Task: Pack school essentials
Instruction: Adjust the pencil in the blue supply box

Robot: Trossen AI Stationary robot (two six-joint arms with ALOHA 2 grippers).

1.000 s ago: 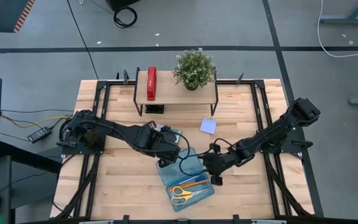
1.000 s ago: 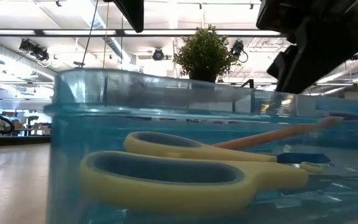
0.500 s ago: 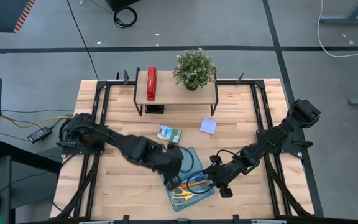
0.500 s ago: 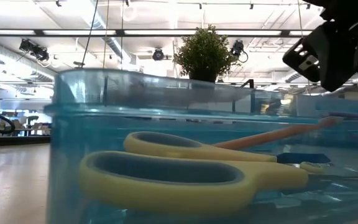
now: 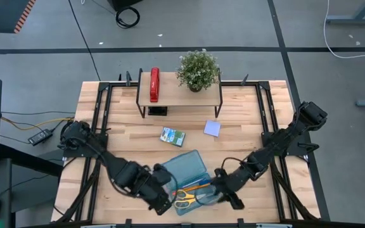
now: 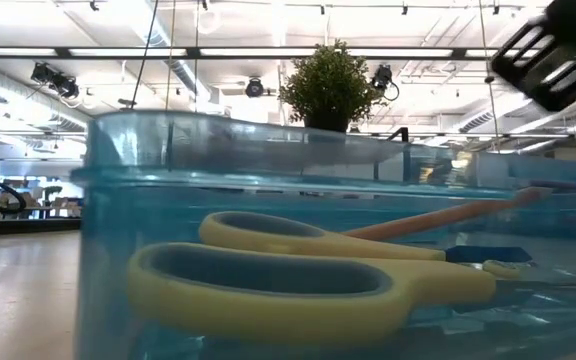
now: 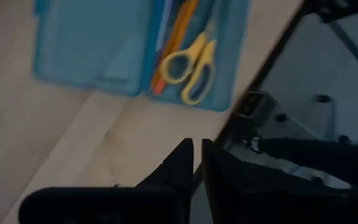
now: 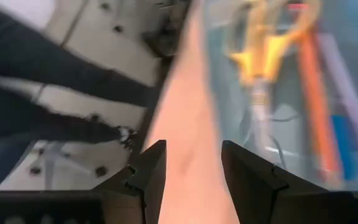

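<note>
Lying inside the translucent blue plastic case [image 5: 189, 182], the yellow-handled scissors [image 5: 185, 196] sit between the nearly closed, empty left gripper [image 5: 164, 204] and the parted, empty right gripper [image 5: 232, 200].

stapler [image 5: 154, 85]: red, on shelf [image 5: 179, 93] | plant [image 5: 198, 69]: beside it, same shelf | case [image 5: 184, 166]: blue, open, table [image 5: 249, 120] front

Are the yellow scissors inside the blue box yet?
Yes, inside. The yellow scissors lie within the blue box walls, beside the orange pencils.
</note>
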